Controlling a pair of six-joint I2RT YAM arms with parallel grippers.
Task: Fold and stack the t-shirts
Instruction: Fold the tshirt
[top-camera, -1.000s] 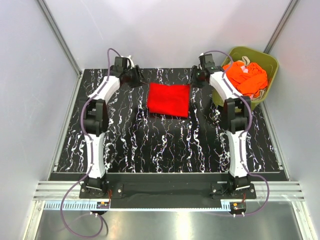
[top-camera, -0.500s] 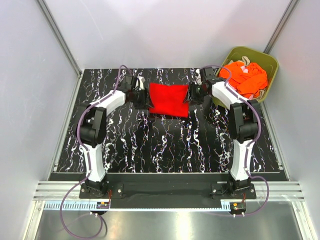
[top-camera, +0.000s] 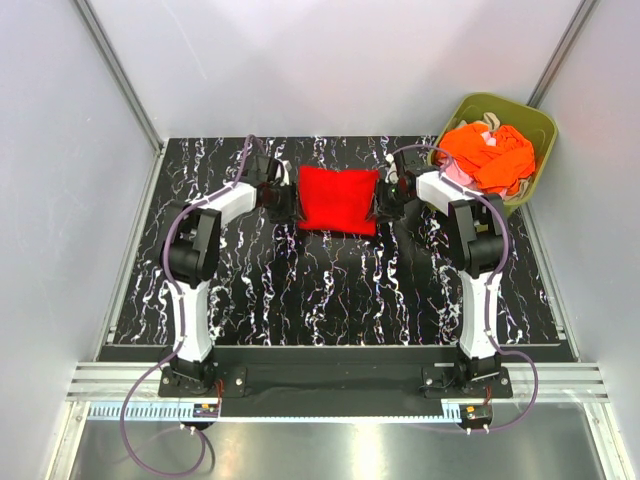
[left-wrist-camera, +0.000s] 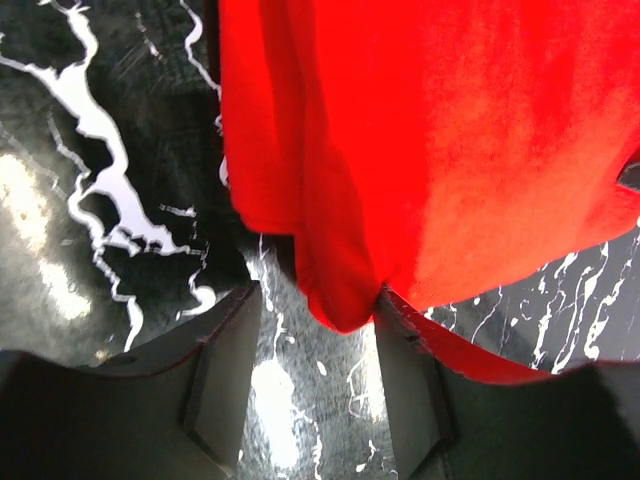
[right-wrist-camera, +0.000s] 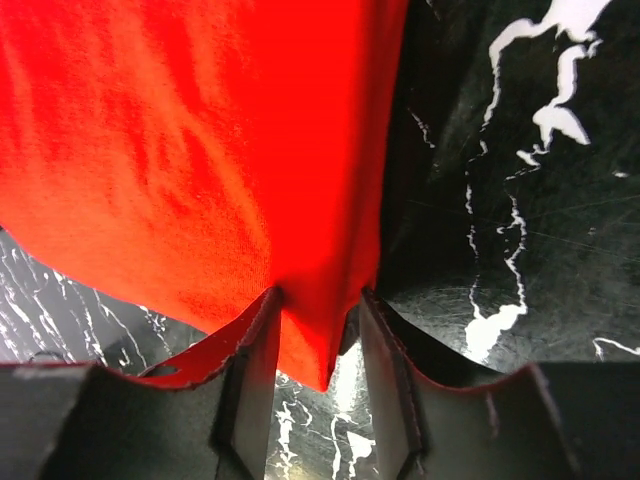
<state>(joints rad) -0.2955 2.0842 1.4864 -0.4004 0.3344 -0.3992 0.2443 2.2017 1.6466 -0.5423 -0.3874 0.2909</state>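
A folded bright red t-shirt (top-camera: 338, 200) lies flat on the black marbled table (top-camera: 330, 290), towards the far middle. My left gripper (top-camera: 287, 206) is low at its left side. In the left wrist view the left gripper (left-wrist-camera: 320, 305) stands open, with a corner of the red t-shirt (left-wrist-camera: 440, 150) just inside the gap and against one finger (left-wrist-camera: 405, 370). My right gripper (top-camera: 384, 205) is at the shirt's right side. In the right wrist view the right gripper (right-wrist-camera: 320, 300) is open, and a corner of the red t-shirt (right-wrist-camera: 180, 150) reaches between its fingers (right-wrist-camera: 250, 390), touching both.
An olive-green bin (top-camera: 535, 125) stands at the far right corner, holding orange t-shirts (top-camera: 490, 155) with a bit of pale cloth showing. Grey walls close in the table on three sides.
Both grippers have come down from beyond the shirt's far corners to its left and right sides, each now with a corner of the shirt between its fingers. The shirt looks slightly narrower.
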